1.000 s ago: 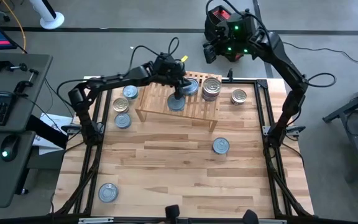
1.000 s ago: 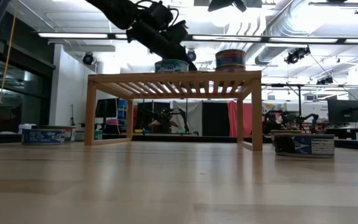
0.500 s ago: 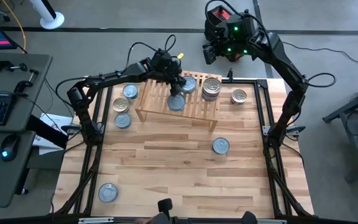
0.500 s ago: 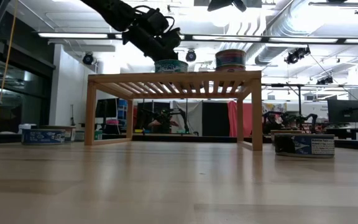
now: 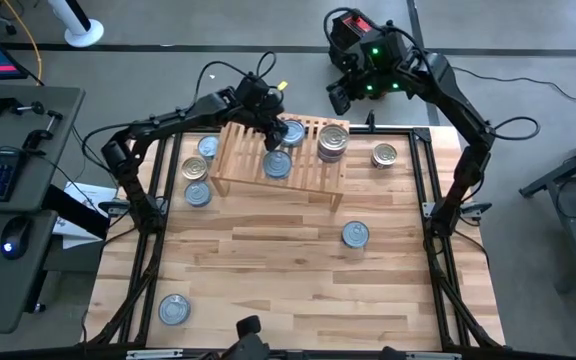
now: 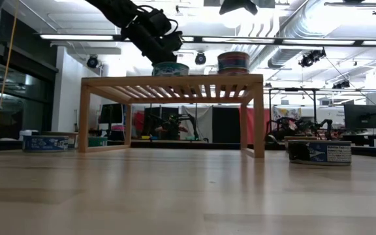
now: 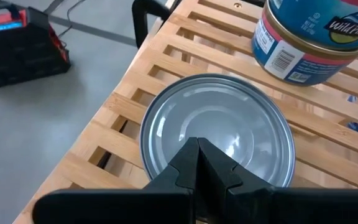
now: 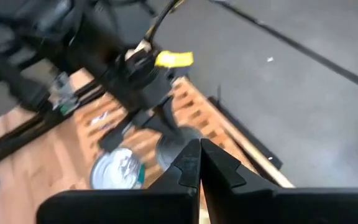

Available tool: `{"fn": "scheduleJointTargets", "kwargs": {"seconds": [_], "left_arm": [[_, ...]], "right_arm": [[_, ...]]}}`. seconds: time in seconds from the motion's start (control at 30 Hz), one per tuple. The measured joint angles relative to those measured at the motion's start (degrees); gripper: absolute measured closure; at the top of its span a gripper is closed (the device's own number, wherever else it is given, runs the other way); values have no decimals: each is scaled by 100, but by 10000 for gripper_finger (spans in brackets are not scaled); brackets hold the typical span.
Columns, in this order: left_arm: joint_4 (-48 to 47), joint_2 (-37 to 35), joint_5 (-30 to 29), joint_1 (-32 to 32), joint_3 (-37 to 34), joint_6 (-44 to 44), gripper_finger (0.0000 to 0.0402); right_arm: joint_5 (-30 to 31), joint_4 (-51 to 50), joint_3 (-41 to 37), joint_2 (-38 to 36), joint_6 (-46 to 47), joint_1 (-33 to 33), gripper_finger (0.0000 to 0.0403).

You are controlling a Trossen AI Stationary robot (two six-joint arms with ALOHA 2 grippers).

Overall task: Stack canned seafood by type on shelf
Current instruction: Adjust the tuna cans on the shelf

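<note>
Upper centre of the high view: shelf (image 5: 298, 172) carries two single tins plus a stack (image 5: 332, 141); six loose tins remain on the tabletop. Left gripper (image 5: 271, 136) over silver-lidded tin (image 7: 219, 140), fingers closed, empty. Right gripper (image 8: 197, 163) closed, moving high up.

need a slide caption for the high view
Left gripper over a silver-lidded tin on the wooden shelf; right gripper is moving beyond the table's far edge; more tins lie scattered around.
</note>
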Motion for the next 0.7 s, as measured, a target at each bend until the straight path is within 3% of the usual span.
{"fn": "scheduleJointTargets", "kwargs": {"seconds": [0.37, 0.5, 0.7], "left_arm": [[100, -575, -356, 8, -55, 148, 401], [-36, -683, -430, 8, -50, 291, 401], [-353, -862, -580, 4, -39, 278, 401]], "right_arm": [[-120, -189, -5, 45, -115, 26, 403], [-154, -675, 2, 380, -233, 46, 403], [-526, -131, 0, 1093, -236, 70, 403]]}}
